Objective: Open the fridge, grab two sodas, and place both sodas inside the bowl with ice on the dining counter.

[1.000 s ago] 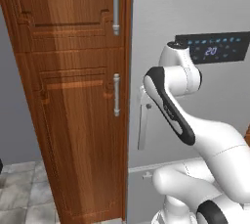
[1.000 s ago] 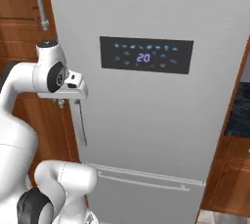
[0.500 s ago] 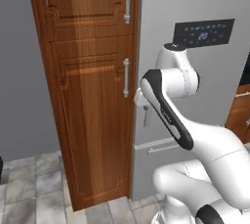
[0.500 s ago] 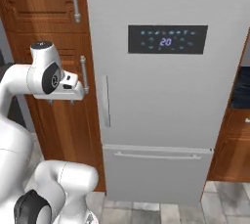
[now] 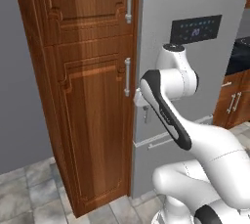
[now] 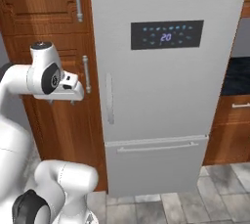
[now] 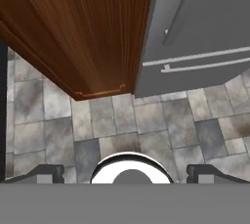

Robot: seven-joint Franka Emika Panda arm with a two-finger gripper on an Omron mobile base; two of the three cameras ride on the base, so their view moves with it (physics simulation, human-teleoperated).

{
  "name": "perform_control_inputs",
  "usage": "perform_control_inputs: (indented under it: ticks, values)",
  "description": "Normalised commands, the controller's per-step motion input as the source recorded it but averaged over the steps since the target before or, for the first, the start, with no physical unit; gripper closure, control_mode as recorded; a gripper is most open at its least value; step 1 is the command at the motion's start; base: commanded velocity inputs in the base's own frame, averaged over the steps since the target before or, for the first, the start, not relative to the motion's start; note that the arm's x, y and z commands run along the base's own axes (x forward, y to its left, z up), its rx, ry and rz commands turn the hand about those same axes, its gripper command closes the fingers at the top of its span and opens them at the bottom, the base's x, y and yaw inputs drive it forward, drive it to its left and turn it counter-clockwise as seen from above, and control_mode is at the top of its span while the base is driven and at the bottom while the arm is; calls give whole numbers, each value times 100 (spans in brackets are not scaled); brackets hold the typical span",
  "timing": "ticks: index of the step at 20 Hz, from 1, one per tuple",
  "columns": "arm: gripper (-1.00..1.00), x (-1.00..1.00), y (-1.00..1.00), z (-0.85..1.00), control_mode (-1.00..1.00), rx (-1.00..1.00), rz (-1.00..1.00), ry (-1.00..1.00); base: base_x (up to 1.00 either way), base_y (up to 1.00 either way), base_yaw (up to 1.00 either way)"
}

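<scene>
Standing shut, the fridge (image 6: 161, 96) door looks stiff and heavy; grasp its slim handle (image 6: 110, 99) mid-length; the tool (image 6: 61, 101) hangs released, jaws wide.

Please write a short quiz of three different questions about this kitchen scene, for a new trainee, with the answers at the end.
1. True or false: the fridge door is already open.
2. Multiple choice: what stands directly beside the fridge, on the side of its vertical handle? A) a stove B) a brown wooden cabinet C) a window
3. Short answer: is the gripper open or shut, and does it hold anything?

Key
1. False. The door is closed and the display panel faces the room.
2. B.
3. Open and empty; it points down at the tiled floor, in front of the cabinet and apart from the handle.
</scene>
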Motion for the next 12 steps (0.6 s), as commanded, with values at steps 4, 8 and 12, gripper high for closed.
perform_control_inputs:
  ticks: [4, 8, 12]
  values:
    - [-100, 0, 0, 0, 100, 0, 0, 0, 5, 21, -27]
    - [-100, 0, 0, 0, 100, 0, 0, 0, 19, 48, -29]
    - [-100, 0, 0, 0, 100, 0, 0, 0, 5, 59, -27]
